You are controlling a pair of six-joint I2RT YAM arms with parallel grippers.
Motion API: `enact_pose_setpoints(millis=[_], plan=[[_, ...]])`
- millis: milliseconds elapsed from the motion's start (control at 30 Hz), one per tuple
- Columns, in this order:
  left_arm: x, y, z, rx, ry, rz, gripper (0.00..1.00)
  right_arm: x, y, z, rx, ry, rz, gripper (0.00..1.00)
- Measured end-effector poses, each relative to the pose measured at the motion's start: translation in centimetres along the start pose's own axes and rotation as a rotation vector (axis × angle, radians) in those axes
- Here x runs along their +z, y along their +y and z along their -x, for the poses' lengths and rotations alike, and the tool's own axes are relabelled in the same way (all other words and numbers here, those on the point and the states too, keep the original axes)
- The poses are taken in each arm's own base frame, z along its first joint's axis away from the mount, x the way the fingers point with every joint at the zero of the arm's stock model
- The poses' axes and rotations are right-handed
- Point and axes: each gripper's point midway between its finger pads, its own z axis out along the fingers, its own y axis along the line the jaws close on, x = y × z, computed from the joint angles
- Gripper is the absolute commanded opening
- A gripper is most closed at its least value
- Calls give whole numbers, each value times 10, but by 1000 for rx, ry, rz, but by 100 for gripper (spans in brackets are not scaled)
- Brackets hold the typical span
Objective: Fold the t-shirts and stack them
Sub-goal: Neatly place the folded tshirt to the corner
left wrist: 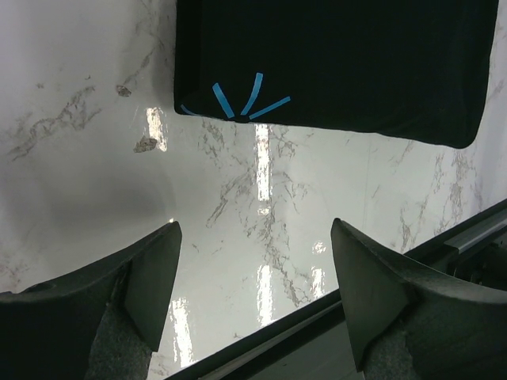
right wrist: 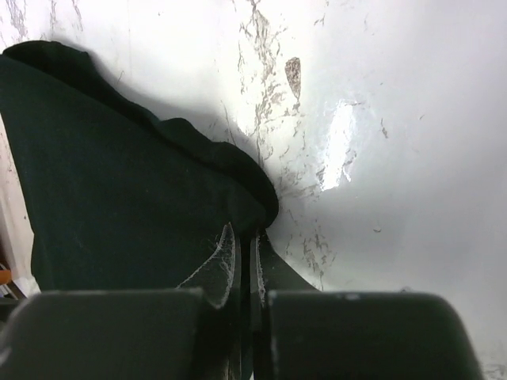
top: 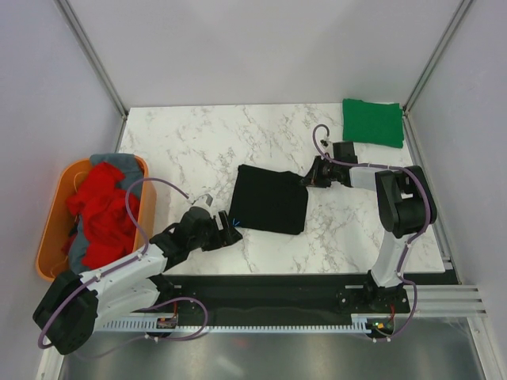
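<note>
The folded black t-shirt (top: 268, 199) is pinched at its far right corner by the closed right gripper (top: 306, 180), likely for pulling its corner and far edge straight. The left gripper (top: 231, 229) is held wide just beside its near left corner.

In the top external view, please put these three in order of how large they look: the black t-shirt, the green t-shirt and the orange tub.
1. orange tub, largest
2. black t-shirt
3. green t-shirt, smallest, though it lies at the far edge
</note>
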Motion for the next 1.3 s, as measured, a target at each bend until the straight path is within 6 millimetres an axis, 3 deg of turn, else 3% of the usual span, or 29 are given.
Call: enact_pose_setpoints(millis=[200,300,500,800,1000,1300], plan=[[0,-1,1,0,-6,-7,84,-10,-3,-1,23,34,-60,0],[-1,-1,0,0,-17,-21,84,-21,-5,12,14,36,-136,0],[-4,-1,5,-7,-54,-52,84,-53,0,85,-62,-86,-276,0],[-3,2,16,-41,-83,-64,84,-119,7,197,-217,-331,-515,0],[7,13,9,-61,-35,-23,83,-156,-8,239,-289,-427,-647,0],[16,6,15,-67,-4,-10,82,-192,-25,278,-394,-519,-714,0]])
